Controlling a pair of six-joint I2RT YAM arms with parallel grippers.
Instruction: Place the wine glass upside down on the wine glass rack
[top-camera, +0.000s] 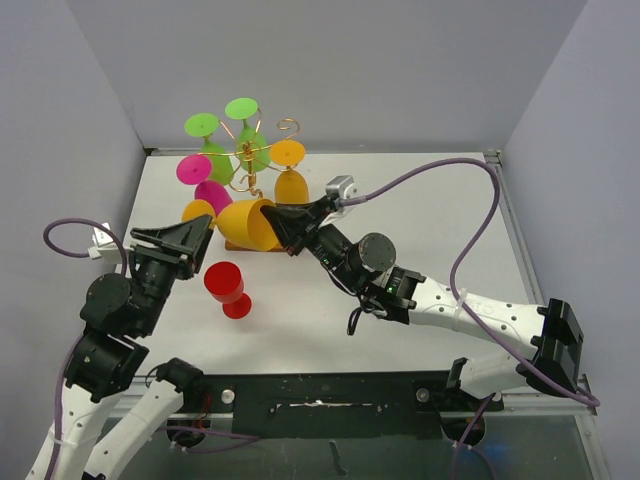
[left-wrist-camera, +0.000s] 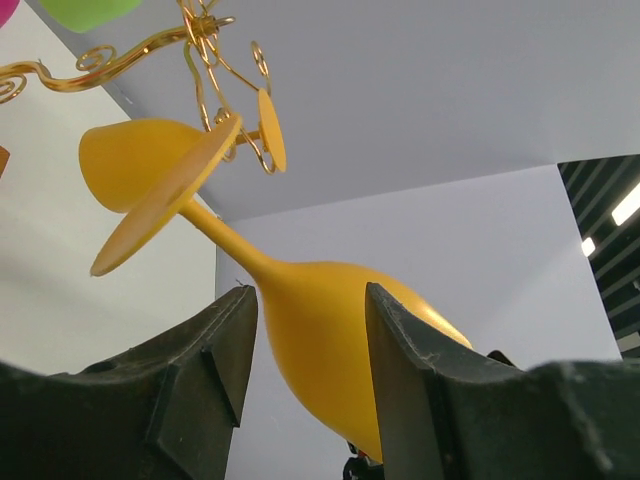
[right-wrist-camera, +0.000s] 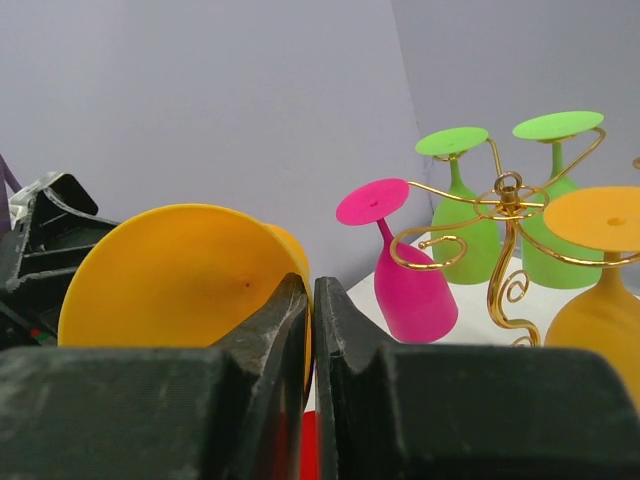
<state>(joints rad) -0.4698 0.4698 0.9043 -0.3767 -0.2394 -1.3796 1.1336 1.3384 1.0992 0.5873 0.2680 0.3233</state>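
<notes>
Rim of the yellow wine glass is pinched between the nearly closed jaws of the right gripper. The glass is tilted on its side just near the wine glass rack, foot pointing left. The left gripper gapes wide around its bowl, gripping nothing.

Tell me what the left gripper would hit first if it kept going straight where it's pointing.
Most likely the yellow wine glass pinched by the right gripper: its bowl sits straight ahead of the left gripper, between its open fingers. Distance unclear.
</notes>
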